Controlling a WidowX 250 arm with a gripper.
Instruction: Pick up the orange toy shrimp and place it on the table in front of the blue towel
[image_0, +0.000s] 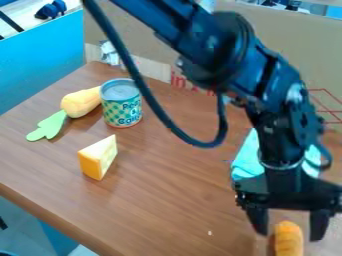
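Your black two-finger gripper (288, 226) hangs low at the near edge of the view, fingers spread apart and released, with a ridged, elongated orange toy food piece (288, 241) lying in the gap between them. Just behind your hand, a light turquoise cloth (248, 159) on the brown wood-grain table (170, 187); well off to its left in view, a yellow cheese wedge (99, 159), then farther back a teal-and-cream patterned cylindrical tin (121, 110) beside a pale-orange, green-leafed toy vegetable (81, 103).
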